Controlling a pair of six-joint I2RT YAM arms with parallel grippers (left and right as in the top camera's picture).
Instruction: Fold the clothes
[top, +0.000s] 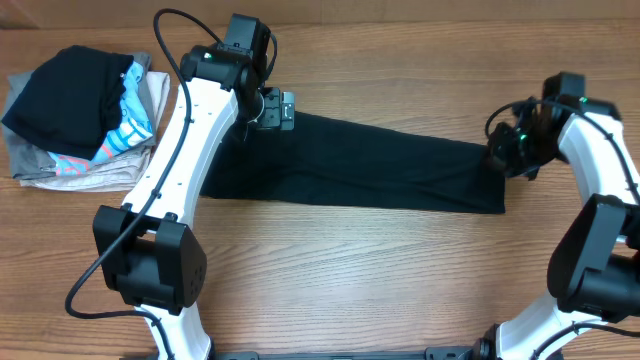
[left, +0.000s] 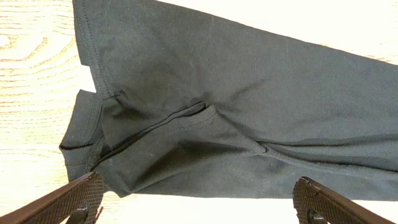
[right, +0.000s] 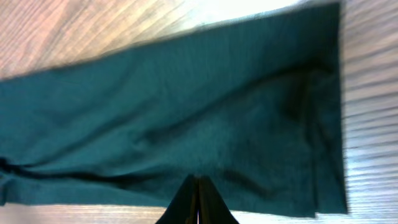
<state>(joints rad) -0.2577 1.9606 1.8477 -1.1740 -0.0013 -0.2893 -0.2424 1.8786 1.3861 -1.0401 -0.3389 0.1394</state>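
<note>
**Wide strip, one loose end: watch the layers**

The shirt lies flat on the counter as a long strip, one end under the left claw, the other at the right claw. The left claw is spread wide and hovers above the cloth, with a bunched, creased sleeve just ahead of its fingers. The right claw is pressed together at the far edge; I cannot tell whether any cloth is caught in it.

Here's the danger. If the left claw closes on that crease, it may catch only the top layer and the fold peels open. If the right claw has nothing, a lift drags one end alone and skews the strip. A pull past the left claw could bump the pile.
</note>
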